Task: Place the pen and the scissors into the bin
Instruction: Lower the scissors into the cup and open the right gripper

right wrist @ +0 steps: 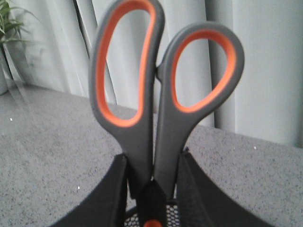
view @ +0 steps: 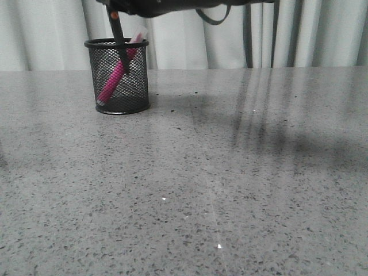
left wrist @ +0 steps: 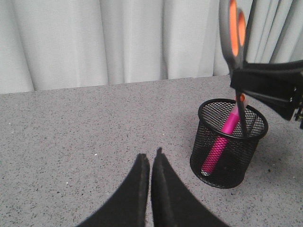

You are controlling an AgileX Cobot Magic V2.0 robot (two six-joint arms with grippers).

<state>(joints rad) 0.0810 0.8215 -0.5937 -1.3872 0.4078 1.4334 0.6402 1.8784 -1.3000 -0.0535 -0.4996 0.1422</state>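
The black mesh bin (view: 137, 86) stands at the far left of the table. The magenta pen (view: 117, 76) leans inside it, whitish cap up. My right gripper (view: 164, 6) sits at the top edge of the front view, above the bin, shut on the scissors (view: 119, 40), which hang blades down into the bin. In the right wrist view the grey, orange-lined loops of the scissors (right wrist: 161, 94) rise between the fingers of my right gripper (right wrist: 152, 163), with the bin's mesh (right wrist: 168, 216) below. In the left wrist view my left gripper (left wrist: 151, 156) is shut and empty, beside the bin (left wrist: 236, 165), pen (left wrist: 221, 141) and scissors (left wrist: 235, 33).
Pale curtains (view: 190, 40) hang right behind the table's far edge, close to the bin. A green plant (right wrist: 9, 21) shows far off in the right wrist view. The grey speckled table (view: 218, 172) stretches toward the front and right.
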